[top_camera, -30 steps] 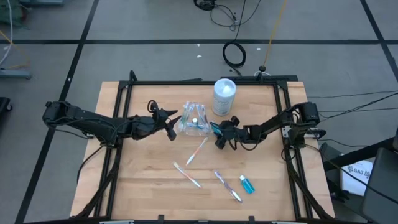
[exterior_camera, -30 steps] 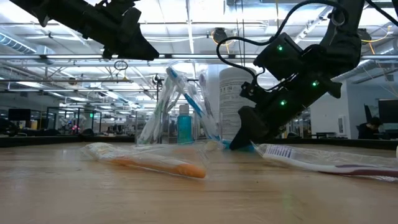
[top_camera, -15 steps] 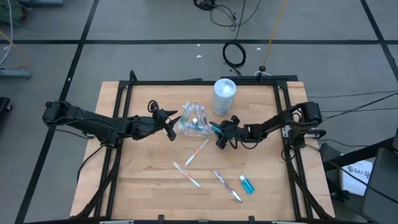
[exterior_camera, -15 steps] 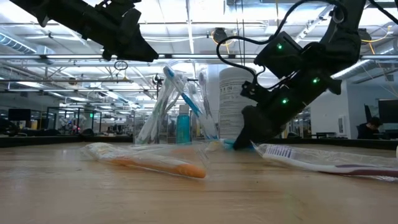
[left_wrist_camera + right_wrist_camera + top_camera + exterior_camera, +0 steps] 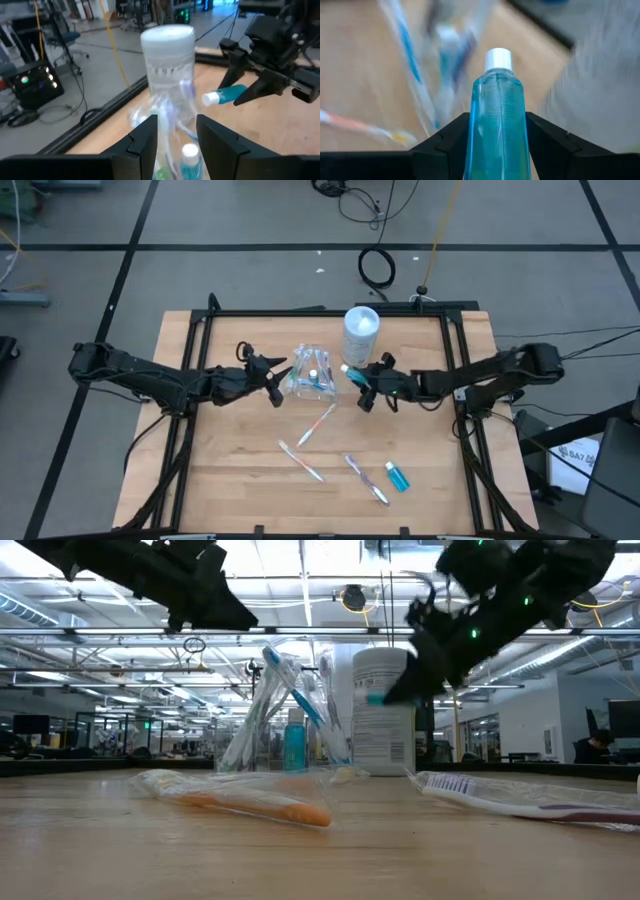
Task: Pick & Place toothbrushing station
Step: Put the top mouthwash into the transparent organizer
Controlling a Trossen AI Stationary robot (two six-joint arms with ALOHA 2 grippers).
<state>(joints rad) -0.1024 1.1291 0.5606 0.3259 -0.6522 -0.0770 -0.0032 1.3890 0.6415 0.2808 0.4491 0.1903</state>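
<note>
The clear plastic cup (image 5: pixel 308 377) stands on its base at the table's middle and holds several toothbrushes and a blue tube; it also shows in the low view (image 5: pixel 285 705). My left gripper (image 5: pixel 278 375) is open, just left of the cup and above its rim. In the left wrist view its fingers frame the cup (image 5: pixel 170 125) without touching it. My right gripper (image 5: pixel 362 385) is shut on a small blue tube (image 5: pixel 351 373) with a white cap. It is right of the cup, in front of the white canister. My right gripper pinches the blue tube's body (image 5: pixel 479 130) between its two fingers, one on each side. The white cap end (image 5: pixel 498 59) sticks out ahead of the fingertips. The fingers slant down from the table's right and lie along the tube. The tube is lifted clear of the table, its cap (image 5: pixel 375 697) toward the cup.
A tall white canister (image 5: pixel 360 330) stands behind the right gripper. Three loose toothbrushes (image 5: pixel 318 423) (image 5: pixel 300 460) (image 5: pixel 366 478) and another blue tube (image 5: pixel 398 476) lie on the near half of the table. A black frame (image 5: pixel 190 340) edges the tabletop.
My right gripper has risen from the tabletop with the blue tube. It has shifted a little toward the far edge, and the arm has stretched out flatter. The tube, which lay at table level, now hangs clear at about the canister's mid height.
</note>
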